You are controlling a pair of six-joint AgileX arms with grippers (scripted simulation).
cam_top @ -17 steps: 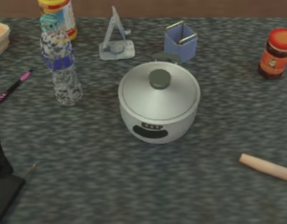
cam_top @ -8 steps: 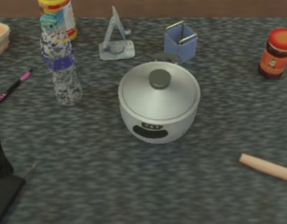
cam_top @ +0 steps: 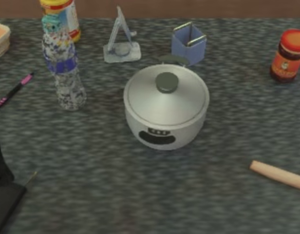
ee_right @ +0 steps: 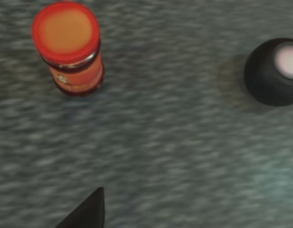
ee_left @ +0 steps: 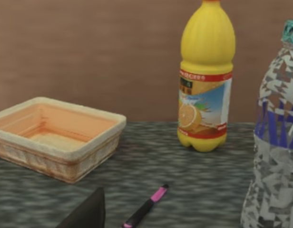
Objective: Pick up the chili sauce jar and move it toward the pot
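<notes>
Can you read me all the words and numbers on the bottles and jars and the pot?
None can be read.
Yellow orange-juice bottle: label print beside the orange picture is too small.
Small dark-red chili sauce jar: pale picture, any words too blurred.
Round silver-white pot: a black oval mark, no letters to read.
Clear patterned water bottle: blue band, nothing legible.

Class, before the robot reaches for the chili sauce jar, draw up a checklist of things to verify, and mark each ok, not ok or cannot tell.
1. Chili sauce jar upright, lid on, at the table's right edge: ok.
2. Jar free of any gripper, nothing touching it: ok.
3. Jar seen by the right wrist camera, so the right arm is near it: ok.
4. Right gripper open: cannot tell; only a dark tip shows.
5. Path from jar to pot free: ok; the blue box and wooden stick lie off the line.
6. Jar already moved toward the pot: not ok.
</notes>
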